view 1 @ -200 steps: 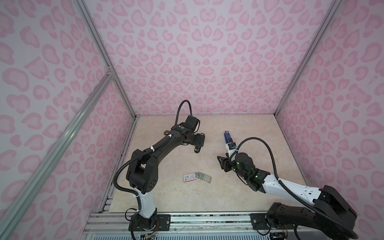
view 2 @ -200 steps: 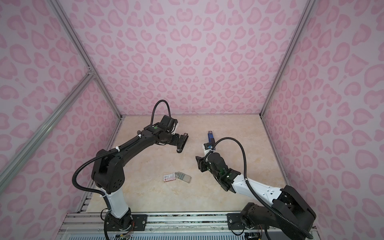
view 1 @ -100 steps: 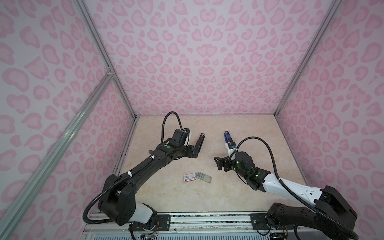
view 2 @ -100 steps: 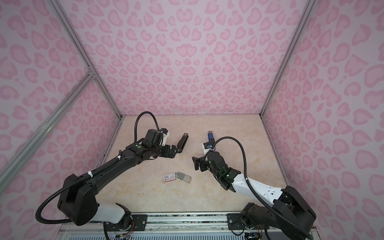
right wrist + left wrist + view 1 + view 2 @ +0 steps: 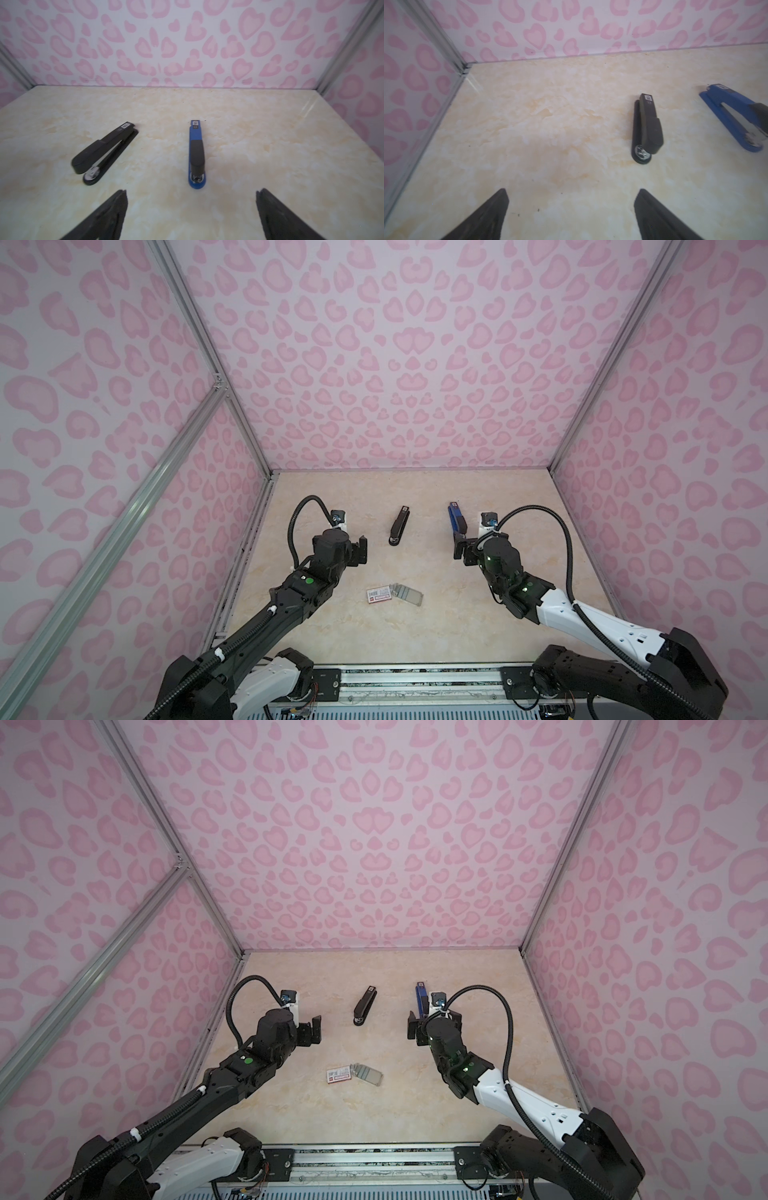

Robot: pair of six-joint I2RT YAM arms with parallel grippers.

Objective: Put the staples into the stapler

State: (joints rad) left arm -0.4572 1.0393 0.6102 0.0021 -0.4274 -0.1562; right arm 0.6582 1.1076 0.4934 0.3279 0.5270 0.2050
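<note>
In both top views the staples (image 5: 405, 594), a flat silvery-grey block, lie on the marbled surface (image 5: 415, 635) against the white box sleeve (image 5: 379, 595), seemingly half slid out. The black stapler (image 5: 400, 526) lies flat.

Left wrist view: left hand (image 5: 572, 190) spread, empty.

Right wrist view: right hand (image 5: 191, 192) spread, drawn back from the glossy blue stapler (image 5: 196, 153).

left fingers (image 5: 485, 220) and right fingers (image 5: 276, 218) spread wide, pointing forward and slightly down
</note>
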